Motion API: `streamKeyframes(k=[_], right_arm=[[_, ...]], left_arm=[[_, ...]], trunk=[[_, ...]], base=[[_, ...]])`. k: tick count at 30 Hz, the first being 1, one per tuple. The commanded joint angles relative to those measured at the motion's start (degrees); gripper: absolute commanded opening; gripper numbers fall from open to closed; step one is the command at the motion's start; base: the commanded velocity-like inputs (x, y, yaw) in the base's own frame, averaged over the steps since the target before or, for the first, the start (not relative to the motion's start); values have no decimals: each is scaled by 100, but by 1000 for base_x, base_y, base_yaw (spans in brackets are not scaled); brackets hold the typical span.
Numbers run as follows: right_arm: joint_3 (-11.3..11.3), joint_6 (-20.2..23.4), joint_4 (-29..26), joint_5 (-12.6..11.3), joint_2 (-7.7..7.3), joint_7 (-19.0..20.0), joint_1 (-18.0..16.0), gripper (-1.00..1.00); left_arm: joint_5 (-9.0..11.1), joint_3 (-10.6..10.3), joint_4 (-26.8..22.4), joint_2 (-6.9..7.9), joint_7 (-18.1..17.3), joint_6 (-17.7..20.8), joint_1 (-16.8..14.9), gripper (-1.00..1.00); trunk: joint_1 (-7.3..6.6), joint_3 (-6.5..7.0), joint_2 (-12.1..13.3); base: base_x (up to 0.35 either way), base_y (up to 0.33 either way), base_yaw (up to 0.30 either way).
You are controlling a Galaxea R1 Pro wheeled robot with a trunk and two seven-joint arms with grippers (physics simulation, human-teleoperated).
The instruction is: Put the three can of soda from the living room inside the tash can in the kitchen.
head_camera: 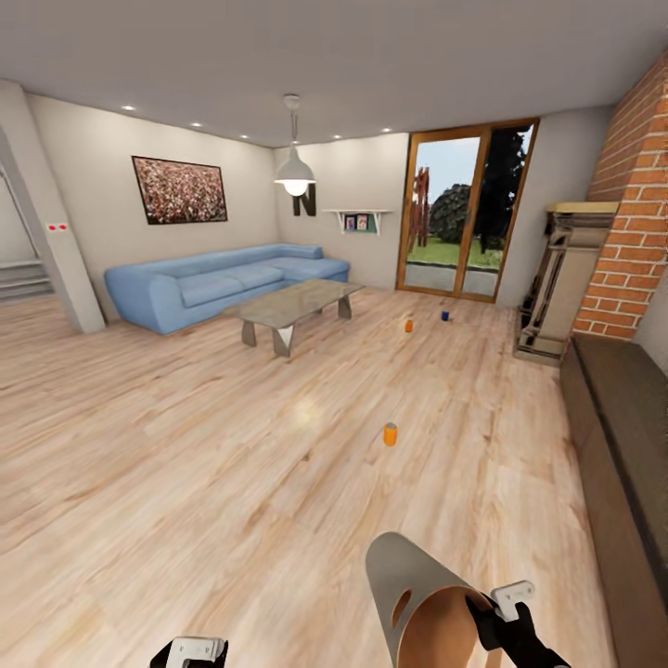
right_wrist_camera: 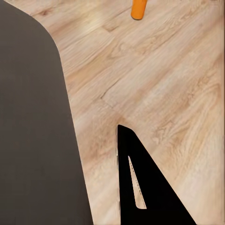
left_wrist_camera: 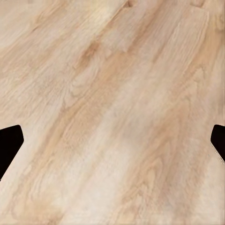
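The robot stands on the wood floor (head_camera: 186,445) of the living room, facing the glass coffee table (head_camera: 295,306). The nearest orange can (head_camera: 391,433) stands upright on the bare floor well in front of the table. The second orange can (head_camera: 408,326) and the blue can (head_camera: 445,315) stand beyond the table's right end, toward the glass doors (head_camera: 464,218).

The right gripper (head_camera: 496,608) is clamped on the rim of a grey bin (head_camera: 408,575), tilted with its mouth open. The left gripper (left_wrist_camera: 112,140) hangs over bare floor, fingers spread wide and empty.

The sensible step is to roll toward the nearest can, stop with it at the left arm's side, descend around its middle and keep the bin steady.
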Motion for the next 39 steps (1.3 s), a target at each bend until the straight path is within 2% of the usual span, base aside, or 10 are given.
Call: streamKeyframes(k=[1, 17, 39], right_arm=[[-24, -2, -11, 2, 1, 1, -3, -100], [-29, -6, -11, -20, 8, -22, -3, -100], [-41, -3, -11, -43, 2, -5, -4, -100]], left_arm=[[0, 0, 0, 0, 0, 0, 0, 100], [0, 0, 0, 0, 0, 0, 0, 100], [0, 0, 0, 0, 0, 0, 0, 100]], trunk=[[0, 2, 0], [0, 14, 0], [0, 123, 0]], base=[[300, 1, -89], [300, 0, -31], [300, 0, -200]])
